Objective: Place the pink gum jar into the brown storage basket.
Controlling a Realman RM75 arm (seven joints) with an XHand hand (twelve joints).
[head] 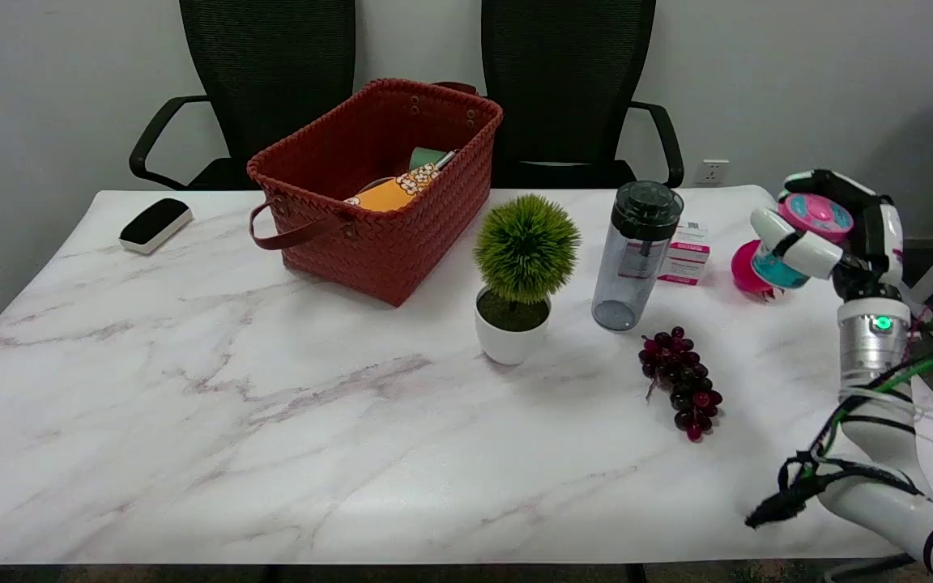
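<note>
The right hand grips the pink gum jar, fingers wrapped around it. Next, seemingly: carry it left, over the bottle, to the brown storage basket

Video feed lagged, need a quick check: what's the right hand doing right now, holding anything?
Right hand: closed around the pink gum jar, held at the table's right end, well away from the brown basket.

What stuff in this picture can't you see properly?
- Pink gum jar, head view: the right hand covers its middle.
- Things inside the brown storage basket: its near wall hides all but their tops.
- Small box: the clear bottle hides part of it; print too small.
- Right arm: cut off at the corner.
</note>
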